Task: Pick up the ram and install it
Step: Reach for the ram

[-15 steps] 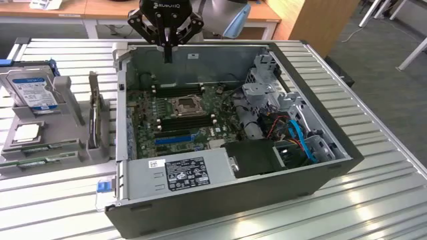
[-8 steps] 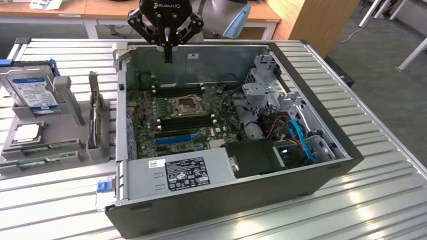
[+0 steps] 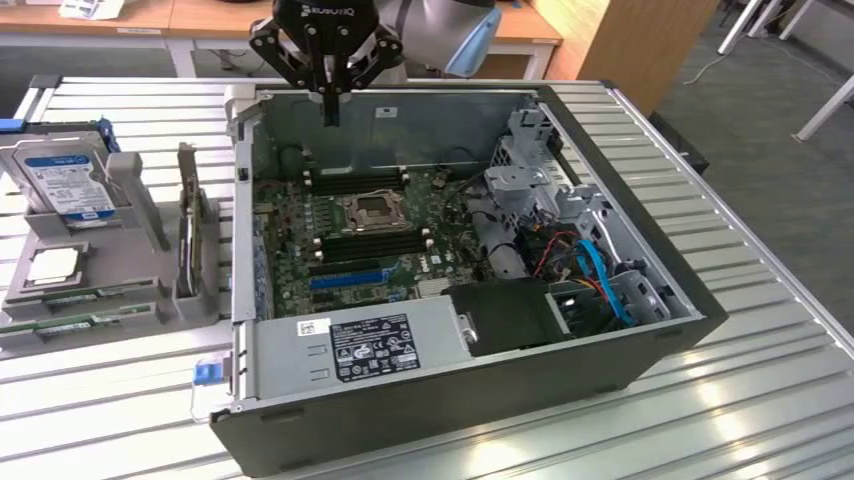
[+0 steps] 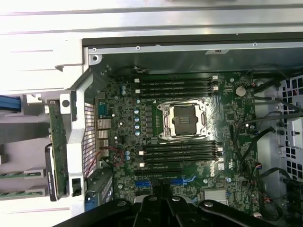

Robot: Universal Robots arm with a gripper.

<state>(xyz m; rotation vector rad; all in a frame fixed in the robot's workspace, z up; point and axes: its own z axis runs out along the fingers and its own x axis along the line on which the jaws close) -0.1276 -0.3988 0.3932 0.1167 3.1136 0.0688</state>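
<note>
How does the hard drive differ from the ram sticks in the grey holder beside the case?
Shape: the hard drive is a broad slab; the ram sticks are long, narrow strips. Colour: the drive is silver with a blue-and-white label; the sticks are green. Pose: the drive stands propped, leaning back; the sticks lie low. Both sit in the grey holder, outside the case.

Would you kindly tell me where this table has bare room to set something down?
Free: bare slats of the table at the exterior view's right of the computer case, through to the near corner. Crowded: the parts holder on the case's other side.
</note>
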